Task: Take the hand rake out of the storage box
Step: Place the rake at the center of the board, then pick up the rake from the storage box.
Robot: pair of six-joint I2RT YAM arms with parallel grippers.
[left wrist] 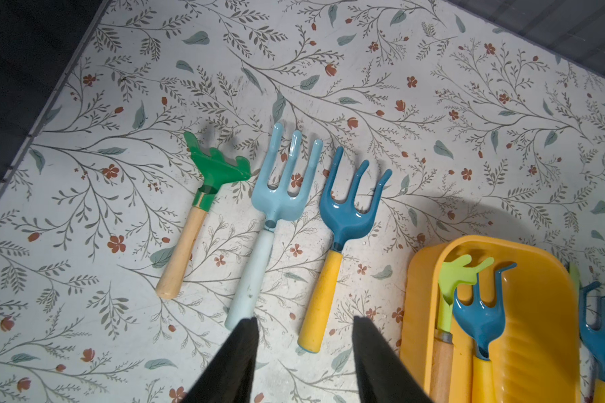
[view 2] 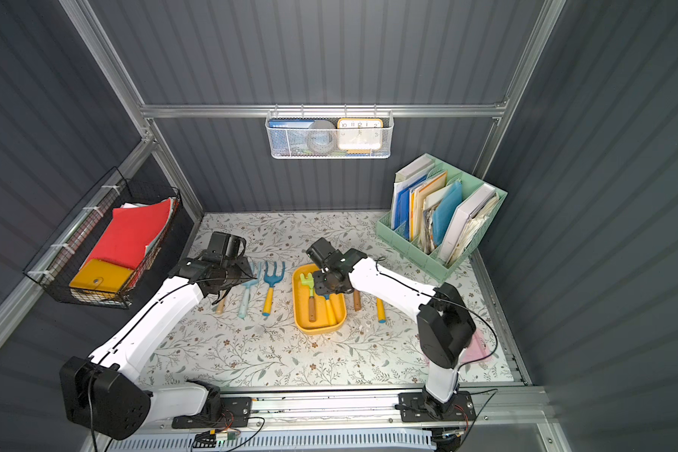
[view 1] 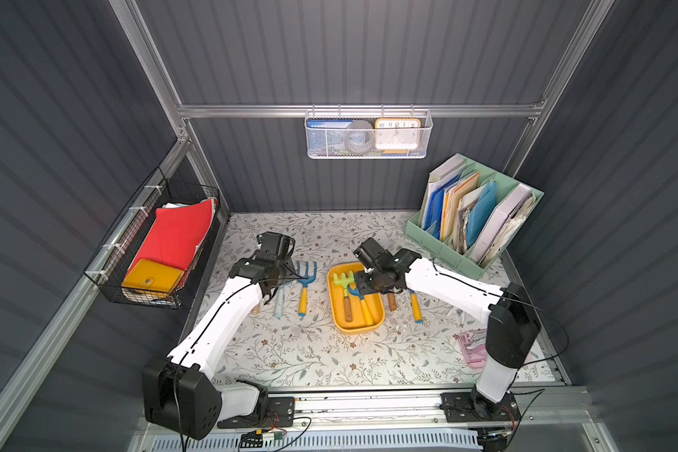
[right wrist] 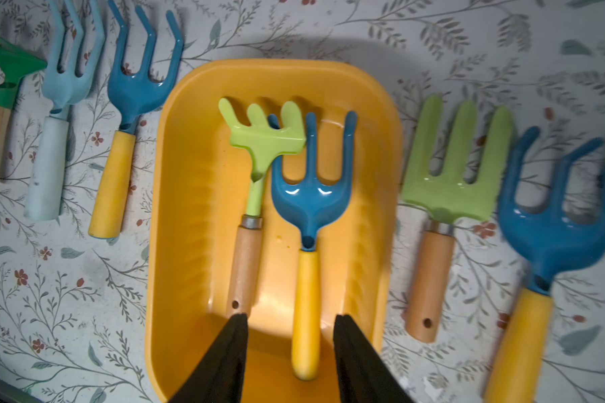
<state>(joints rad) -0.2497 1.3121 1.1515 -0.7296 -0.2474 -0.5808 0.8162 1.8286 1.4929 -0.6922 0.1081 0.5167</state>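
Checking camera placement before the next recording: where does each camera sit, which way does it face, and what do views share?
Top views: high above the robot's base, facing down and forward across the table; left arm and right arm show.
Left wrist: on the left arm, facing down at loose tools beside the storage box; open left gripper shows.
Right wrist: above the storage box, facing down into it; open right gripper shows.
Shared: both wrist views see the storage box and the blue fork outside it.
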